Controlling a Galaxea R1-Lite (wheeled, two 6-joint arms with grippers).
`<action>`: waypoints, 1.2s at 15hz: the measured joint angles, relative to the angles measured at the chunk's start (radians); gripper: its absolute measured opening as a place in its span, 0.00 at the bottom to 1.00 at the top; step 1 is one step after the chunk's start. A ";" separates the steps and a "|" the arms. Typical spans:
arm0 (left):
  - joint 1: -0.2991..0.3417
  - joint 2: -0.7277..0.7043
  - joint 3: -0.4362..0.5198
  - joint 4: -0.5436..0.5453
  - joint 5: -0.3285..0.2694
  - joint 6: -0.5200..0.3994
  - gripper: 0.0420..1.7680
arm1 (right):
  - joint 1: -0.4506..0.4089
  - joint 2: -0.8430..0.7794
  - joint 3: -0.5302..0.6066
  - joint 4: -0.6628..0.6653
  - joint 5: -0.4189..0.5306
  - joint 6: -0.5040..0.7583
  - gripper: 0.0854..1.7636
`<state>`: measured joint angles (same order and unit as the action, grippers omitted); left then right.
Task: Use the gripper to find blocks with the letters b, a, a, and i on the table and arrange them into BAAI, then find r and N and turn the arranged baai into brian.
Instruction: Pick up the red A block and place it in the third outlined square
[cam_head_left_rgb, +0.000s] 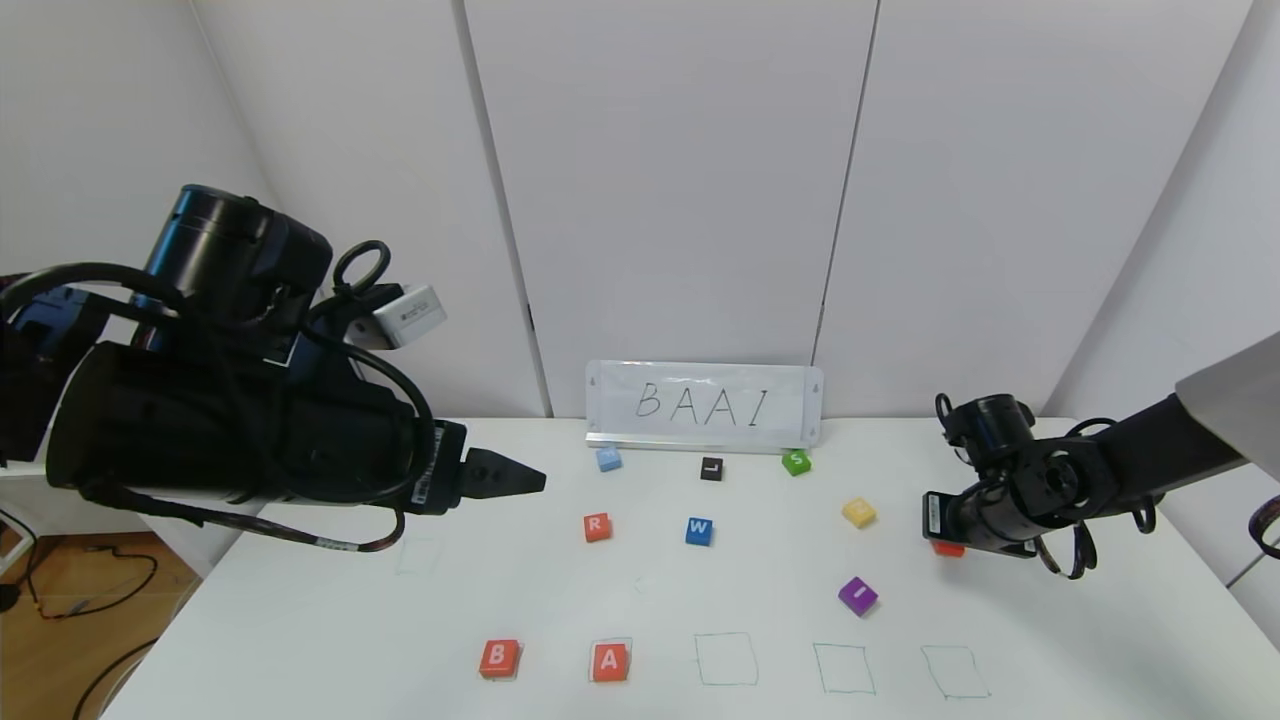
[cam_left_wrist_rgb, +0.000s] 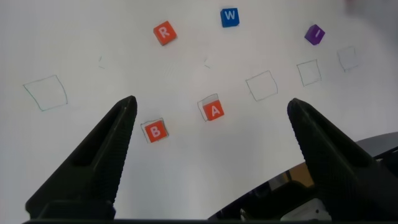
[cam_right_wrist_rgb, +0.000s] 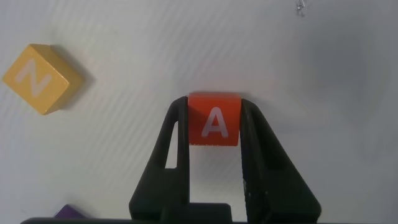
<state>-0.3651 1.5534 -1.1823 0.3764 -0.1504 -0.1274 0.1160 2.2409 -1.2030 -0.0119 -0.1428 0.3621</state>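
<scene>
The right gripper (cam_right_wrist_rgb: 214, 127) fingers (cam_right_wrist_rgb: 176, 134) pinch an orange A block (cam_right_wrist_rgb: 214, 119) on the white surface (cam_head_left_rgb: 760, 590) — the yellow N (cam_right_wrist_rgb: 41, 78) lies near. The left gripper (cam_left_wrist_rgb: 211, 134) hangs high, fingers spread, over B (cam_left_wrist_rgb: 154, 130) and A (cam_left_wrist_rgb: 212, 110)

Right gripper (cam_right_wrist_rgb: 214, 134) reaching low over the table's right side, fingers (cam_right_wrist_rgb: 176, 149) clamping an orange block, left gripper (cam_left_wrist_rgb: 208, 134) hovering raised at left, jaws gaping wide

The white table (cam_head_left_rgb: 300, 600) carries scattered letter cubes (cam_head_left_rgb: 699, 531) and green drawn squares (cam_head_left_rgb: 726, 659).
</scene>
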 joint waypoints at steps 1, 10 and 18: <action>-0.002 0.000 0.001 0.000 0.000 0.003 0.97 | 0.000 -0.001 0.000 0.000 0.000 0.000 0.27; -0.009 0.005 0.009 0.000 0.000 0.013 0.97 | 0.017 -0.052 0.013 0.028 -0.001 -0.003 0.27; -0.018 -0.008 0.009 0.000 0.004 0.013 0.97 | 0.256 -0.169 0.026 0.133 -0.079 0.058 0.27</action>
<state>-0.3828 1.5455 -1.1734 0.3760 -0.1460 -0.1145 0.3717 2.0715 -1.1770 0.1209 -0.2219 0.4198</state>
